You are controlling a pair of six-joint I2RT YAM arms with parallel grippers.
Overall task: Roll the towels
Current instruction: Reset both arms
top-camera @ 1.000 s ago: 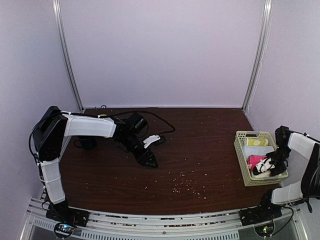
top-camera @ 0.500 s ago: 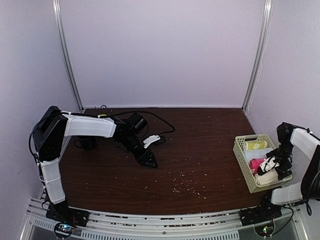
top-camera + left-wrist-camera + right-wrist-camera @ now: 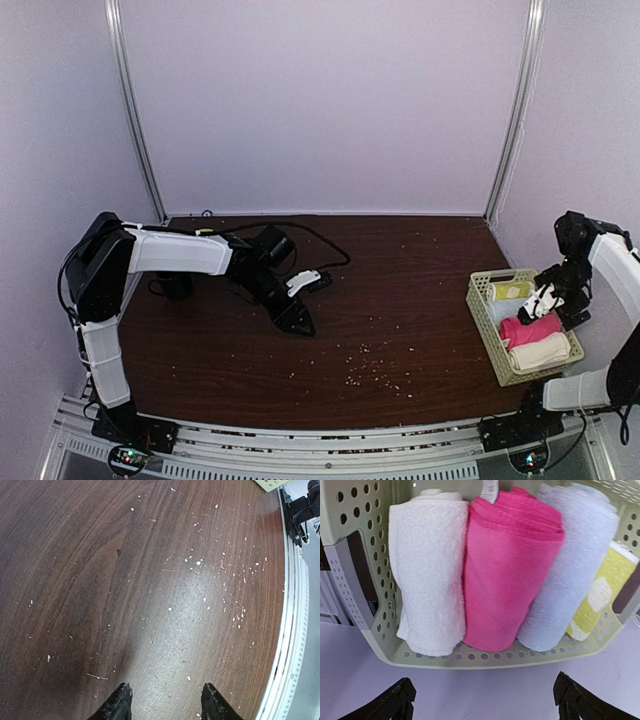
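Pink towel [image 3: 510,570], cream towel [image 3: 427,575]: two rolls in one basket [image 3: 485,660].

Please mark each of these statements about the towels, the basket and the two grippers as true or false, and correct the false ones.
1. The pink towel lies rolled inside the basket. True.
2. The right gripper is shut on the pink towel. False: it is open above the basket and holds nothing.
3. Four rolls lie side by side in the basket. True: the cream towel, the pink towel, a pale roll and a yellow-green roll.
4. The left gripper holds a towel. False: its jaws stand apart over the bare table, with nothing between them.
5. The pink towel is at one end of the row. False: it lies between the cream towel and the pale roll.
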